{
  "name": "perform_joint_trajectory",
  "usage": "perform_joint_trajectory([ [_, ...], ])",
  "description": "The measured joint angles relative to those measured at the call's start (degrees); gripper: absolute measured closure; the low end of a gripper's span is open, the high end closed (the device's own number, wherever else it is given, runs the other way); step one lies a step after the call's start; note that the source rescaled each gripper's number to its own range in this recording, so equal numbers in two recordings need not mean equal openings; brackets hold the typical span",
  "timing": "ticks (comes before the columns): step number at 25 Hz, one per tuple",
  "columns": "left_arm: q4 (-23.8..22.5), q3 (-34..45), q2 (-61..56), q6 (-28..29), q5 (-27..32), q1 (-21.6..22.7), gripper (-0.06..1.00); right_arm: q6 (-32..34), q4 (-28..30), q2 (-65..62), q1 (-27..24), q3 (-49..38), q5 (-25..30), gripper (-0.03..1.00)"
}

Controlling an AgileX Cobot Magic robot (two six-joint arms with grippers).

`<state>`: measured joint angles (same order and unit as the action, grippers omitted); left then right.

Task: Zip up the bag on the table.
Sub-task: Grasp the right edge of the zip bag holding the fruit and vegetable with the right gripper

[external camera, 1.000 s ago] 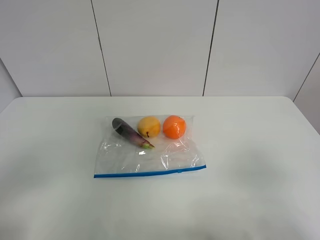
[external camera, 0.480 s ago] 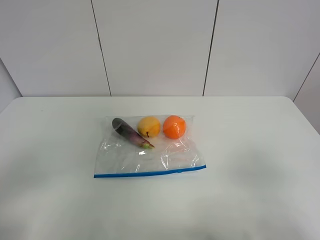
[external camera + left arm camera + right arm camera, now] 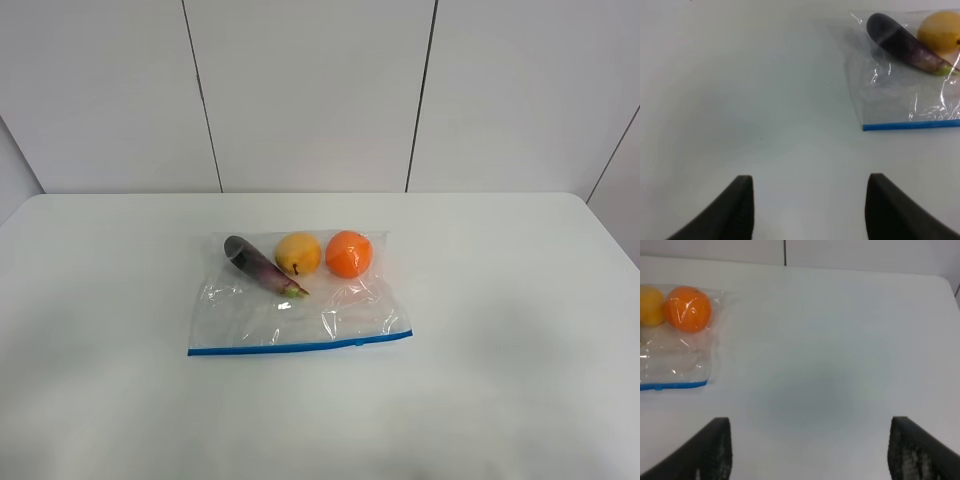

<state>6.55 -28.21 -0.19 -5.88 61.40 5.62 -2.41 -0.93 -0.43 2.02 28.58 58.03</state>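
The left hand (image 3: 808, 186) hangs over bare white bench (image 3: 520, 320) with its two dark fingers spread wide and nothing between them; in its wrist view the near corner of the bag lies well ahead of the fingers and off to one side. The bag (image 3: 300, 305), clear and crinkled, lies flat near the middle of the bench, a little left of centre in the high view. Its blue zipper strip (image 3: 300, 346) runs along the edge facing the camera, rising slightly toward the right. Whether the strip is sealed cannot be told. Inside, against the far edge, sit a purple eggplant (image 3: 260, 265) lying on a slant, then a yellow fruit (image 3: 298, 253) touching it, then an orange (image 3: 348, 253) just beside the fruit. The right hand (image 3: 810, 427) is likewise opened wide and empty, above bare bench well apart from the bag's orange end. Neither hand shows in the high view.
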Motion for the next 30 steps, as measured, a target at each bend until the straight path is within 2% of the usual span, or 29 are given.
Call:
perform_joint_trajectory([
  [30, 0.00, 0.00, 0.00, 0.00, 0.00, 0.00, 0.25, 0.00, -0.06, 0.00, 0.00, 0.00, 0.00, 0.25],
])
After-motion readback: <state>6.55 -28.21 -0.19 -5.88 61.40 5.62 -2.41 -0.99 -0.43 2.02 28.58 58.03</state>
